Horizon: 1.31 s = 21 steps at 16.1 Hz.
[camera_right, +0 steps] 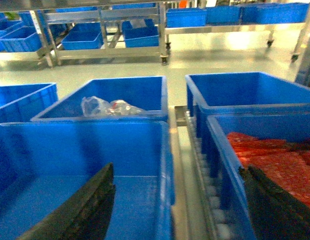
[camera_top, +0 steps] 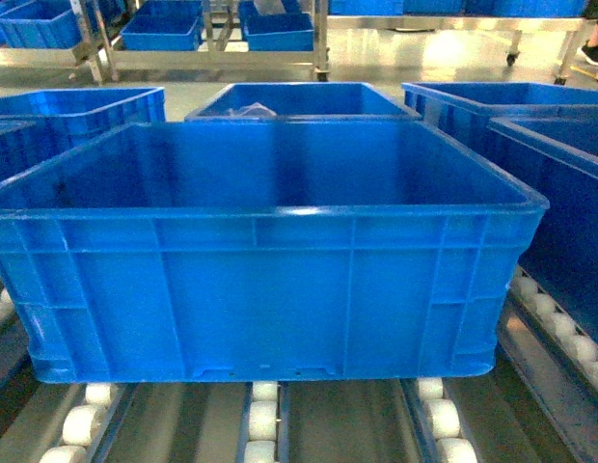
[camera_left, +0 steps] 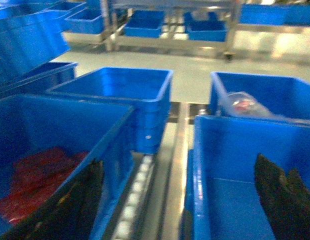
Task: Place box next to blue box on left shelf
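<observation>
The box (camera_top: pixel 270 260), a large open-top blue crate with ribbed walls and a thick rim, sits square in the middle of the head view on the white rollers (camera_top: pixel 263 422) of the left shelf (camera_top: pixel 530 333), its inside bare. Neighbouring blue crates stand close on both sides: one to the left (camera_top: pixel 48 121) and one to the right (camera_top: pixel 559 203), with another crate behind (camera_top: pixel 299 99) that holds a clear plastic bag (camera_right: pixel 107 106). The left gripper (camera_left: pixel 190 195) is spread wide, one dark finger (camera_left: pixel 75 200) over the left-hand crate with red contents (camera_left: pixel 40 175) and the other finger (camera_left: pixel 285 197) inside the box, straddling the wall between them without gripping anything. The right gripper (camera_right: pixel 180 210) is likewise spread wide and holds nothing, one finger (camera_right: pixel 85 205) inside the box and the other (camera_right: pixel 275 205) over the right-hand crate filled with red material (camera_right: pixel 275 157). Beyond the shelf, across a pale floor (camera_right: pixel 120 70), metal racks (camera_right: pixel 105 37) carry more blue crates.
</observation>
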Available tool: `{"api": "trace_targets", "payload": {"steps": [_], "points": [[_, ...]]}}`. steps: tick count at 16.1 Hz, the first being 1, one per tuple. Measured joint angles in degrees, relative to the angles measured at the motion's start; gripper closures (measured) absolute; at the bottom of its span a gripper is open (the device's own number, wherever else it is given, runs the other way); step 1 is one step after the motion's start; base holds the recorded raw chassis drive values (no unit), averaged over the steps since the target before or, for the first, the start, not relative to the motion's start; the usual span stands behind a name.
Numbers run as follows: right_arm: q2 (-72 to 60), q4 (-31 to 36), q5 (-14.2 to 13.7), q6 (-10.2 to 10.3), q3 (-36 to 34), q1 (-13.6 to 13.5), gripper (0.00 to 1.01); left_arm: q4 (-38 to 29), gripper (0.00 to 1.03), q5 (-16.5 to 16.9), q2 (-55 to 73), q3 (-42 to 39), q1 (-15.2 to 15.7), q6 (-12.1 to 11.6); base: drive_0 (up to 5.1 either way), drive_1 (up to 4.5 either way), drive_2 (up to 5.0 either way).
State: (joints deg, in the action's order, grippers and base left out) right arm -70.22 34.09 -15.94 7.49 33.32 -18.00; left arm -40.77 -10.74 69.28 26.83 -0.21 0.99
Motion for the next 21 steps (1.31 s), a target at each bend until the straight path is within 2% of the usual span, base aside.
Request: {"api": "trace_targets", "payload": {"steps": [1, 2, 3, 6, 7, 10, 11, 12, 13, 14, 15, 16, 21], "points": [[3.3, 5.5, 0.6, -3.7, -6.4, 2.2, 0.33, -3.8, 0.27, 7.0, -2.1, -3.9, 0.5, 0.0, 0.0, 0.0, 0.0], [6.1, 6.8, 1.5, -5.2, -10.3, 4.4, 0.45, -4.2, 0.39, 10.1, -4.5, -7.6, 0.3, 0.0, 0.0, 0.0, 0.0], [9.0, 7.4, 3.3, -6.1, -13.8, 5.9, 0.6, -4.3, 0.54, 10.8, -6.8, -10.3, 0.0, 0.0, 0.0, 0.0, 0.0], [16.1, 7.1, 7.2, -6.9, -20.7, 9.5, 0.99, -3.4, 0.92, 10.6, -13.8, -16.0, 0.2, -0.1, 0.0, 0.0, 0.0], [18.4, 6.4, 8.1, -7.1, -22.6, 10.4, 0.99, -2.6, 0.99, 10.7, -16.1, -17.6, 0.2, -0.1, 0.0, 0.0, 0.0], [25.6, 3.3, 10.6, -7.1, -26.7, 12.7, 1.0, 1.2, 0.99, 10.7, -23.6, -21.2, 0.2, -0.2, 0.0, 0.0, 0.0], [28.0, 1.7, 13.8, -7.1, -27.7, 15.2, 1.0, 2.8, 0.99, 10.7, -26.0, -22.2, 0.2, -0.2, 0.0, 0.0, 0.0], [30.4, 0.4, 15.4, -7.1, -28.6, 17.9, 1.0, 4.5, 0.99, 10.7, -28.4, -23.0, 0.2, -0.2, 0.0, 0.0, 0.0], [32.7, -1.1, 15.5, -7.1, -29.4, 18.4, 1.0, 6.3, 0.99, 10.6, -30.8, -23.6, 0.2, -0.2, 0.0, 0.0, 0.0], [35.2, -2.9, 15.9, -7.1, -30.2, 18.0, 1.0, 3.0, 0.99, 10.7, -31.3, -25.5, 0.2, -0.2, 0.0, 0.0, 0.0], [37.2, -4.3, 15.9, -7.1, -30.6, 18.0, 1.0, 6.4, 0.99, 10.7, -33.2, -25.9, 0.2, -0.2, 0.0, 0.0, 0.0], [38.2, -2.0, 15.9, -7.1, -32.0, 18.0, 1.0, 8.4, 0.99, 10.7, -35.4, -25.9, 0.2, -0.2, 0.0, 0.0, 0.0], [48.1, -12.2, 16.0, -7.1, -32.6, 18.0, 1.0, 18.8, 0.99, 10.7, -47.5, -25.9, 0.2, -0.2, 0.0, 0.0, 0.0]]}}
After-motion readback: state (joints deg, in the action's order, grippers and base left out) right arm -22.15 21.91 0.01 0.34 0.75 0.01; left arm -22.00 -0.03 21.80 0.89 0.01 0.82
